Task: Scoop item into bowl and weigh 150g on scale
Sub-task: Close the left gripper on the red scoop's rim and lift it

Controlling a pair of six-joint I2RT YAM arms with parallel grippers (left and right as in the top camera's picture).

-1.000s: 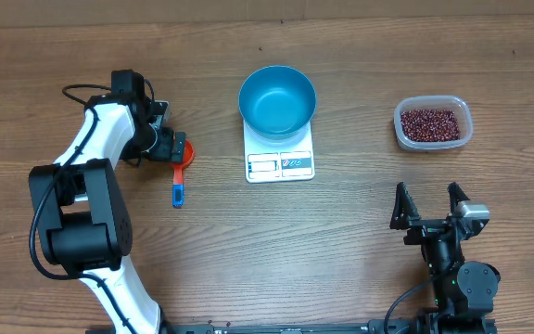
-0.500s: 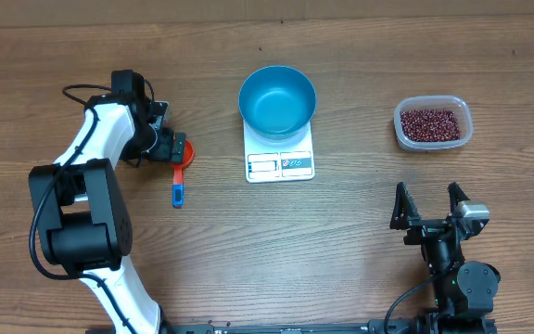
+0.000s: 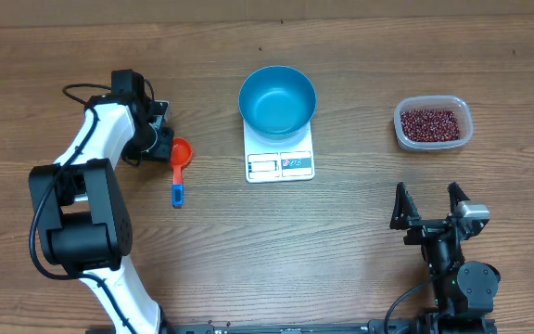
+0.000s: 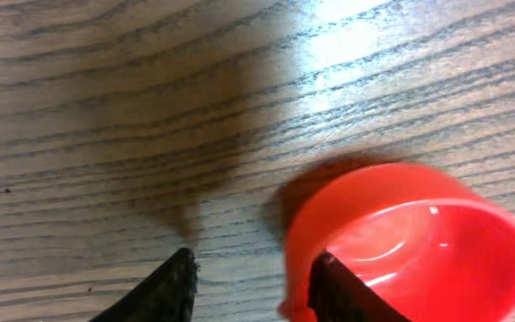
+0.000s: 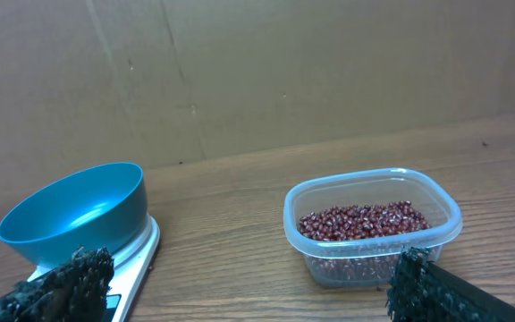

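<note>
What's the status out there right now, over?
Left gripper at red scoop, grip unclear. Right gripper open, idle. Bowl empty on scale; beans in tub. Nothing in the way.

1. The small flat white rectangular kitchen scale [image 3: 280,158] at the middle of the table carries the only markings in view. They are a framed display window [image 3: 262,166] at the left of its near edge and a dark printed patch by the buttons [image 3: 296,164] at the right.
2. From overhead both are too small to read, so no digit, unit or brand can be made out.
3. The right wrist view catches only a corner of the scale [image 5: 141,255] at the near left, and nothing on it is legible.
</note>
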